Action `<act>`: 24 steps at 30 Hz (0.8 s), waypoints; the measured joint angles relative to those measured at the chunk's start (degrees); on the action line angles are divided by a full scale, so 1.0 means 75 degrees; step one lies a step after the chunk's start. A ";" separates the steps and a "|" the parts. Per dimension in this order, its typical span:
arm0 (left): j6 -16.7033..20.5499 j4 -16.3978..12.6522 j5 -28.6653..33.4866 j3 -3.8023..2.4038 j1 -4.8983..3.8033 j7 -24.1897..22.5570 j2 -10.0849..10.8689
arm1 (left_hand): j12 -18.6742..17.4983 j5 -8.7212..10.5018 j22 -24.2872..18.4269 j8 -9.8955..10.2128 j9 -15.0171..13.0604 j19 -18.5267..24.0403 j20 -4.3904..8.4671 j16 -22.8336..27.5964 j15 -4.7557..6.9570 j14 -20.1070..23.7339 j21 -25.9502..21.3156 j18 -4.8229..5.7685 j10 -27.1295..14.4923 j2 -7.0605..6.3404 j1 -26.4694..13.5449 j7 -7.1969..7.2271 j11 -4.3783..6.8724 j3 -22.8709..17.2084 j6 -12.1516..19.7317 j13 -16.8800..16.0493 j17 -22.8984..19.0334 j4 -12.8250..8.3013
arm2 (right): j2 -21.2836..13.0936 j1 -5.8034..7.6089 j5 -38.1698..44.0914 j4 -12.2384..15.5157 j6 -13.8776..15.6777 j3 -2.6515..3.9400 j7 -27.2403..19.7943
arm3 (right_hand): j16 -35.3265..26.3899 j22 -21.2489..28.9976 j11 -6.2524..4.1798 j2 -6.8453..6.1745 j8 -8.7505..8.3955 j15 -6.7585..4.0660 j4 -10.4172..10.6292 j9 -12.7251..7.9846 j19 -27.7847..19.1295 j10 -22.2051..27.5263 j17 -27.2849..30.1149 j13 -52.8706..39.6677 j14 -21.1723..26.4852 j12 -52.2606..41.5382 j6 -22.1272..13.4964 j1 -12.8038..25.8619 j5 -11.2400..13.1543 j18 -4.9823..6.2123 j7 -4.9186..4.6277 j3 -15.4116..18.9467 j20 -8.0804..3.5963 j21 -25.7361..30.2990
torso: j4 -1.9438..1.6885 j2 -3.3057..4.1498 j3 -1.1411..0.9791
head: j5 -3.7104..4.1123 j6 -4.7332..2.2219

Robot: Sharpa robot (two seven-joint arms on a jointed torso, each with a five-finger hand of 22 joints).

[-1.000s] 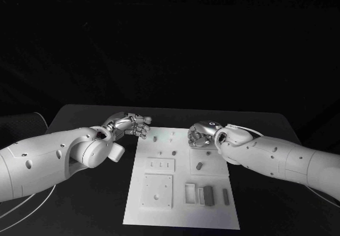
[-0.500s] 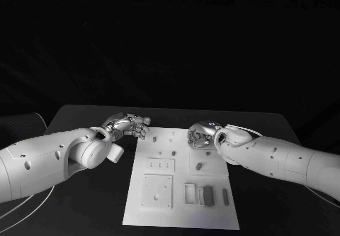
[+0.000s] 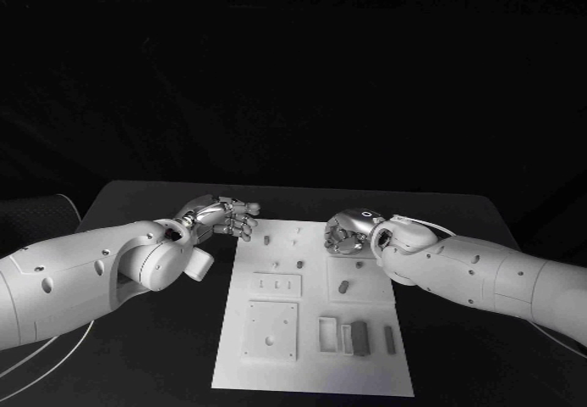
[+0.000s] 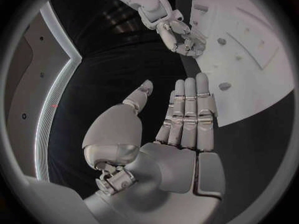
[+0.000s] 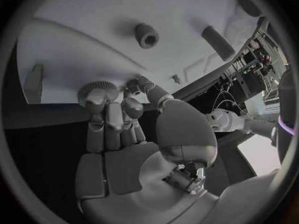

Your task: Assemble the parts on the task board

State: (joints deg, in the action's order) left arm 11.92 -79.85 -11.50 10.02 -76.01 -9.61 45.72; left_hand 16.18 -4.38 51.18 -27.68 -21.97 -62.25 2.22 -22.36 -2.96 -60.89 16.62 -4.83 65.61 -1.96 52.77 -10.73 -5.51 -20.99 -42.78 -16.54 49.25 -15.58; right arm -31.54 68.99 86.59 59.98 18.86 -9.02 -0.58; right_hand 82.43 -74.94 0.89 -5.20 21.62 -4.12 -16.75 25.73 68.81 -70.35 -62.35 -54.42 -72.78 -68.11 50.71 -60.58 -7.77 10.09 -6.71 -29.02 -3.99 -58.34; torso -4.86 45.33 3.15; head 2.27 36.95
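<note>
Black counter [image 3: 147,199]: nothing has shifted; left hand [image 3: 224,217] stays spread, right hand [image 3: 346,233] curled empty at task board [image 3: 312,373]'s one o'clock.

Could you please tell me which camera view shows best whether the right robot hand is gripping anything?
The right wrist view: the right robot hand grips nothing; a round ridged part sits just beyond its fingertips at the task board edge. The head view shows the hand curled, its palm hidden. The left wrist view shows it from afar.
</note>
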 measured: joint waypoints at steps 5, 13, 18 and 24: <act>-0.0011 -0.0005 0.0000 0.0000 0.0000 0.0012 0.0003 | 0.0000 0.0000 0.0007 0.0000 -0.0001 0.0000 0.0000 0.0000 0.0000 0.0000 0.0000 0.0009 0.0000 0.0000 0.0000 0.0000 0.0000 0.0000 0.0000 -0.0008 0.0002 0.0000 | -0.0031 -0.0002 0.0013 0.0033 0.0008 0.0000 0.0013 | 0.0000 0.0000 -0.0039 0.0000 0.0067 -0.0038 0.0000 0.0044 0.0000 0.0014 0.0005 0.0001 0.0015 0.0000 0.0073 0.0000 0.0000 0.0000 0.0021 0.0000 0.0001 0.0000 | 0.0000 0.0004 -0.0004 | -0.0006 -0.0004; -0.0022 -0.0005 0.0000 0.0000 -0.0001 0.0022 -0.0003 | -0.0029 0.0000 0.0007 0.0000 -0.0007 0.0000 0.0000 0.0000 0.0000 0.0000 0.0000 0.0049 0.0000 0.0000 0.0000 0.0000 0.0000 0.0000 0.0000 -0.0016 0.0007 0.0000 | -0.0037 -0.0002 0.0025 0.0061 0.0053 -0.0004 0.0051 | 0.0000 0.0000 -0.0068 0.0040 0.0066 -0.0068 0.0000 0.0096 0.0012 -0.0016 0.0008 0.0007 -0.0016 0.0030 0.0169 -0.0040 0.0000 0.0000 0.0059 0.0000 0.0014 -0.0030 | -0.0001 0.0007 -0.0004 | 0.0014 -0.0012; -0.0025 -0.0002 0.0000 0.0000 -0.0001 0.0025 -0.0004 | -0.0029 0.0000 0.0007 0.0030 -0.0007 0.0000 0.0000 0.0000 0.0000 0.0000 0.0000 0.0053 0.0000 0.0000 0.0000 0.0000 0.0000 0.0000 0.0000 -0.0018 0.0015 0.0000 | -0.0028 -0.0004 0.0027 0.0062 0.0078 -0.0004 0.0095 | 0.0031 0.0000 -0.0106 0.0064 0.0107 -0.0081 0.0000 0.0140 0.0012 -0.0054 -0.0003 0.0006 -0.0028 0.0030 0.0262 -0.0015 0.0000 0.0000 0.0094 0.0000 0.0015 -0.0030 | -0.0010 0.0009 0.0001 | 0.0030 -0.0010; -0.0026 0.0001 0.0000 0.0000 -0.0001 0.0030 -0.0003 | -0.0029 0.0000 0.0014 0.0030 -0.0014 0.0000 0.0000 0.0009 0.0000 0.0000 0.0000 0.0061 0.0000 0.0000 0.0000 0.0000 0.0000 0.0000 0.0000 -0.0028 0.0021 0.0000 | -0.0021 -0.0001 0.0063 0.0063 0.0090 -0.0001 0.0149 | 0.0030 0.0000 -0.0138 0.0157 0.0155 -0.0135 0.0000 0.0203 0.0013 -0.0079 -0.0007 0.0006 -0.0027 0.0030 0.0373 -0.0052 0.0001 0.0000 0.0160 0.0000 0.0016 -0.0059 | -0.0014 0.0012 0.0004 | 0.0032 0.0016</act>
State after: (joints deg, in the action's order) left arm 11.72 -79.85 -11.50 10.02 -76.02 -9.39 45.69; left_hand 15.97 -4.38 51.28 -27.46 -22.08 -62.25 2.22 -22.30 -2.96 -60.89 16.62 -4.38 65.61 -1.96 52.77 -10.73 -5.51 -20.99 -42.78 -16.75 49.41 -15.57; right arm -31.69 68.99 87.07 60.45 19.54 -9.03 0.54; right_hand 82.66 -74.94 -0.15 -4.02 22.78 -5.13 -16.76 27.25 68.91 -70.95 -62.41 -54.37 -72.99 -67.89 53.51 -60.97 -7.76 10.10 -5.52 -29.02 -3.86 -58.78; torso -4.97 45.42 3.18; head 2.51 37.07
